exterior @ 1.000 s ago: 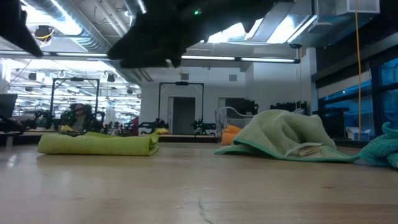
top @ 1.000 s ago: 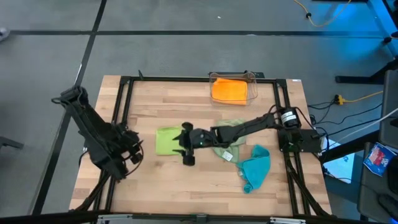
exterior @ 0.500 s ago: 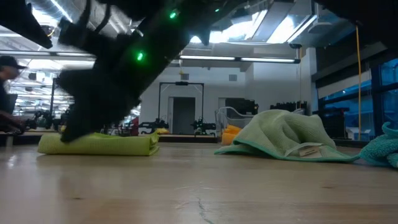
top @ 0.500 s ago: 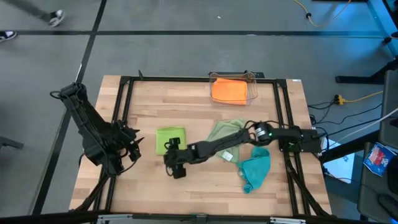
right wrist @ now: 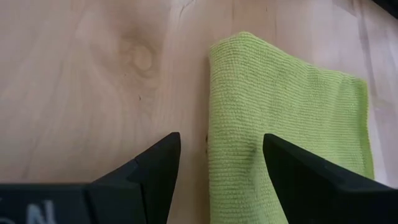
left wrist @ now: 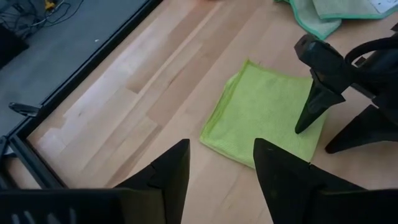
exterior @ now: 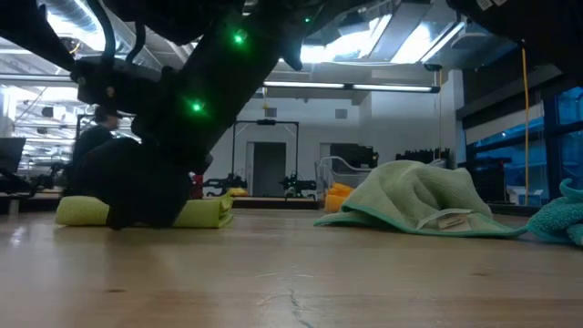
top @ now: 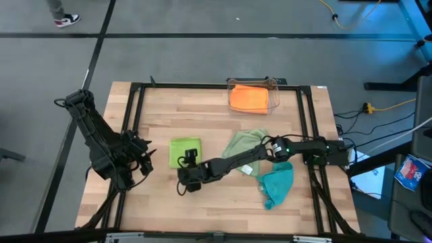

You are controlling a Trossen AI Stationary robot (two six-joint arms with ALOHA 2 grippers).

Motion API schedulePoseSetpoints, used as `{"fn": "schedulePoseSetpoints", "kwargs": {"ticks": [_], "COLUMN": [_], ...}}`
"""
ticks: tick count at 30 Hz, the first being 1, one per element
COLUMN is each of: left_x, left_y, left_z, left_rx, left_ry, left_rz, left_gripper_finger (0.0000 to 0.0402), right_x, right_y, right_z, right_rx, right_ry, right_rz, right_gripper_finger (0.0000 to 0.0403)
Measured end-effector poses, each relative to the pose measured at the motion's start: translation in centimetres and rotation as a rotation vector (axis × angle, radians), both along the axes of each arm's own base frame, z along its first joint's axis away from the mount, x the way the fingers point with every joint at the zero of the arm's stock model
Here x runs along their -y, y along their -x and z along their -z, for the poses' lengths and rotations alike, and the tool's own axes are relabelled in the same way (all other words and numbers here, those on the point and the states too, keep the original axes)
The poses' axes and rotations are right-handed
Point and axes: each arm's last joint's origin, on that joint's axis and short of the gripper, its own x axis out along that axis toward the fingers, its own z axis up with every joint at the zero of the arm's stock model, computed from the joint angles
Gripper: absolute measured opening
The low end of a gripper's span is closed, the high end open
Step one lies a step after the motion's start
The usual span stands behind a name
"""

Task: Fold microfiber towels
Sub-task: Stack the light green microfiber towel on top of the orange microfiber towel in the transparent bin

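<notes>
- Wooden table (top: 216,196) inside a black frame carries all four towels, with a large bright room showing behind in the low view.
- Lime towel (top: 184,152) lies folded flat toward the left; sage towel (top: 244,148) sits rumpled near the middle; teal towel (top: 277,183) is bunched just beside it; orange towel (top: 248,98) rests in the bin (top: 274,84) at the far edge.
- Right gripper (top: 187,177) reaches across the table and hangs low at the lime towel's near edge, fingers spread with one over the cloth and one over bare wood, holding nothing.
- Left gripper (top: 138,162) waits at the left side, fingers spread, empty.
- Step in hand seems to be work on the lime towel: another fold or a tidy.
- Next, the right gripper probably needs to drop onto that edge and pinch it cleanly.
</notes>
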Motion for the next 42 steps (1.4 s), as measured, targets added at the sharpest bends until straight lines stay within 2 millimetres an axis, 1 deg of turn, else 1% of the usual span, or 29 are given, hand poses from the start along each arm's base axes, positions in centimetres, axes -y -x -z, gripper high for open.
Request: {"fn": "schedulePoseSetpoints", "kwargs": {"ticks": [3,11,25,27,29,32,34,37,39,42], "left_x": [0.0,0.0,0.0,0.1,0.1,0.1,0.1,0.1,0.1,0.1], "left_y": [0.0,0.0,0.0,0.0,0.0,0.0,0.0,0.0,0.0,0.0], "left_z": [0.0,0.0,0.0,0.0,0.0,0.1,0.1,0.1,0.1,0.1], "left_rx": [-0.007,-0.010,-0.007,-0.006,-0.009,-0.020,-0.021,-0.022,-0.022,-0.022], "left_ry": [-0.008,-0.010,-0.006,-0.005,-0.003,0.005,0.005,0.005,0.005,0.005], "left_rz": [0.009,0.011,0.011,0.012,0.011,0.008,0.009,0.008,0.008,0.008], "left_gripper_finger": [0.0171,0.0170,0.0172,0.0170,0.0170,0.0171,0.0172,0.0170,0.0170,0.0172], "right_x": [0.2,2.6,5.1,5.1,4.7,3.3,2.3,1.5,1.6,2.7], "right_y": [-0.1,-0.6,-1.0,-0.9,-0.9,-0.3,0.2,0.7,0.6,0.3], "right_z": [0.1,0.8,1.0,1.1,1.1,1.2,1.3,1.4,1.4,1.4], "right_rx": [0.001,-0.013,-0.030,-0.029,-0.031,-0.084,-0.119,-0.151,-0.161,-0.170], "right_ry": [0.023,0.038,0.025,0.036,0.046,0.154,0.240,0.307,0.287,0.265], "right_rz": [0.010,0.052,0.085,0.094,0.085,0.030,0.025,0.020,-0.008,-0.022], "right_gripper_finger": [0.0234,0.0234,0.0234,0.0234,0.0234,0.0234,0.0234,0.0234,0.0234,0.0234]}}
